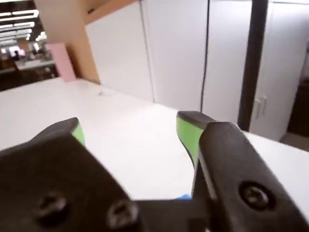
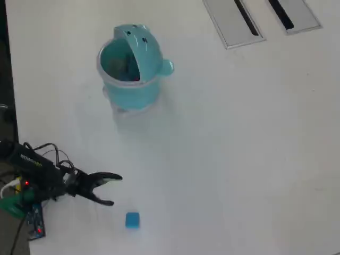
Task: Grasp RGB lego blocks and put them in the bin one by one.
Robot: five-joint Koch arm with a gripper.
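Observation:
In the overhead view a small blue lego block lies on the white table near the bottom edge. My gripper sits up and to its left, open with nothing between the jaws and apart from the block. The round teal bin stands at the upper left with its lid flipped up; something dark and reddish shows inside, too small to make out. In the wrist view the gripper is open, its green-padded fingers spread over bare table, and a sliver of the blue block peeks out at the bottom.
Two grey slotted cable-port covers are set into the table at the top right of the overhead view. The arm's base and wiring sit at the left edge. The wrist view shows white partition walls beyond the table's far edge.

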